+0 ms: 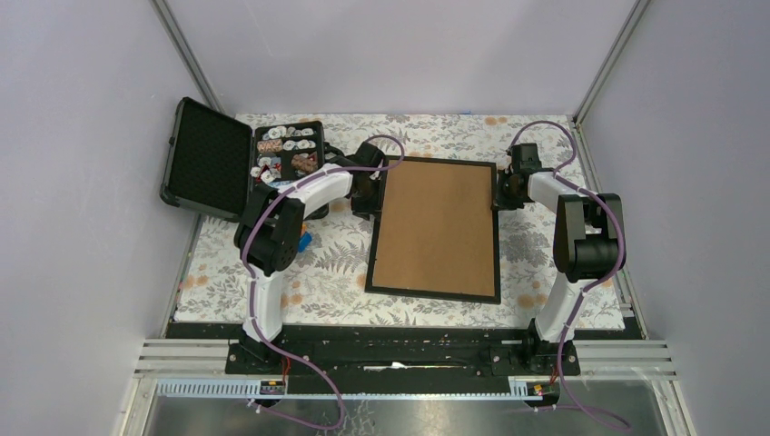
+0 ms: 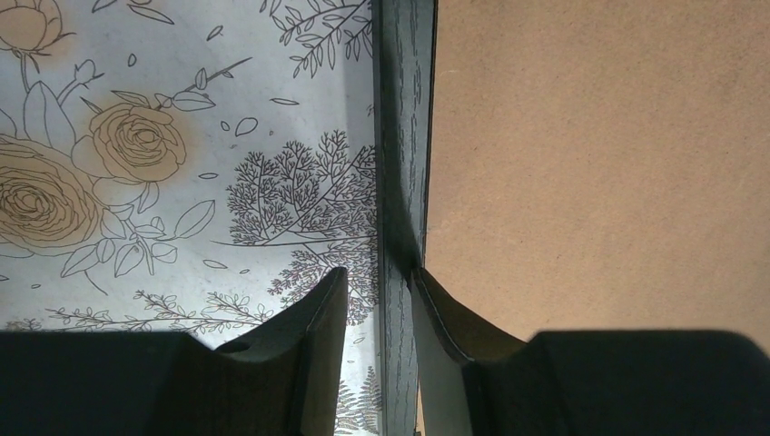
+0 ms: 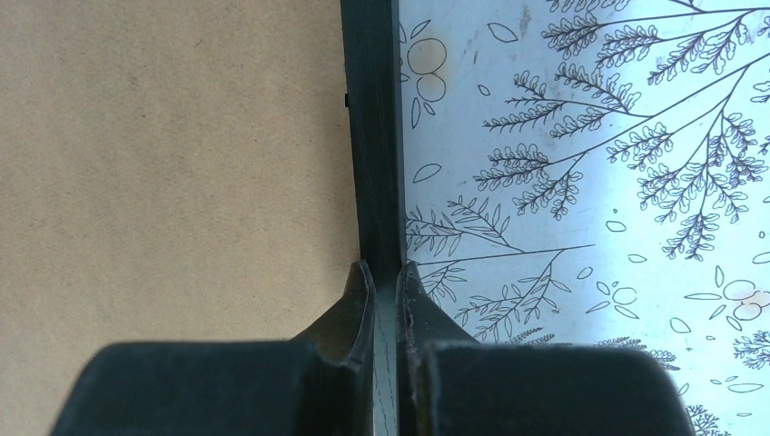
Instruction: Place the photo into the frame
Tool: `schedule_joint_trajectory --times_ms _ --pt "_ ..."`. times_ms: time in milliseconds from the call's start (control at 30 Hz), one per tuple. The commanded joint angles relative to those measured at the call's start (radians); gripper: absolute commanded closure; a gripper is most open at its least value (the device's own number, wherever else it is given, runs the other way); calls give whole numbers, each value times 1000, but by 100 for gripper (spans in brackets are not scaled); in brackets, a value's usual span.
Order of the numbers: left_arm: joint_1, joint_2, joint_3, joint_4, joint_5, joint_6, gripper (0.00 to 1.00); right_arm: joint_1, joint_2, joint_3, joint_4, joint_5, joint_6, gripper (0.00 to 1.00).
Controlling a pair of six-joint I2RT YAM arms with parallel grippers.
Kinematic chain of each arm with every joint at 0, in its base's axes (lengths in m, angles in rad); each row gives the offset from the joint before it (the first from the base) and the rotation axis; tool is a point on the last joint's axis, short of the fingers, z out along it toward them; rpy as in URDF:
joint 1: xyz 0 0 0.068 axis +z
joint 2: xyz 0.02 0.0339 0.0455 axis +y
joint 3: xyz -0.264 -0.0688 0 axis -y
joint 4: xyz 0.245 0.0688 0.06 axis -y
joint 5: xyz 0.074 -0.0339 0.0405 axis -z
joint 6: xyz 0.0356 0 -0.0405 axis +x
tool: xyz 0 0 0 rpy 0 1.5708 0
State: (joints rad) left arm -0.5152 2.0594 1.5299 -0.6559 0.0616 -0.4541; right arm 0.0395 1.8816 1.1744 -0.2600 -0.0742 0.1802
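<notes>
The frame (image 1: pixel 436 227) lies back up on the floral cloth, its brown board ringed by thin black moulding. My left gripper (image 1: pixel 370 189) is at the frame's left edge near the far corner. In the left wrist view it (image 2: pixel 380 272) is open and straddles the moulding (image 2: pixel 399 136): the inner finger (image 2: pixel 445 318) touches it, the outer finger (image 2: pixel 318 336) stands apart over the cloth. My right gripper (image 1: pixel 502 189) is at the right edge. In the right wrist view it (image 3: pixel 386 265) is shut on the moulding (image 3: pixel 370 109). The photo is not in view.
An open black case (image 1: pixel 207 159) with foam lining stands at the far left, its tray (image 1: pixel 289 150) holding several small items. A small blue object (image 1: pixel 304 242) lies under the left arm. Grey walls close in on both sides.
</notes>
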Motion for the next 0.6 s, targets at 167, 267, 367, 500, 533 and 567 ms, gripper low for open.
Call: schedule_joint_trajectory --times_ms 167,267,367,500,533,567 --pt "-78 80 13 3 -10 -40 65 37 80 -30 -48 -34 10 100" --pt "-98 104 27 3 -11 -54 65 42 83 -29 -50 -38 10 100" --pt "-121 133 42 2 -10 -76 66 48 85 -28 -50 -41 11 100" --pt "-143 192 69 -6 2 -122 67 62 84 -30 -50 -42 10 100" --pt "-149 208 79 -15 -8 -131 69 64 83 -31 -50 -42 10 100" --pt "-155 225 91 -29 -16 -139 70 66 83 -31 -50 -43 12 100"
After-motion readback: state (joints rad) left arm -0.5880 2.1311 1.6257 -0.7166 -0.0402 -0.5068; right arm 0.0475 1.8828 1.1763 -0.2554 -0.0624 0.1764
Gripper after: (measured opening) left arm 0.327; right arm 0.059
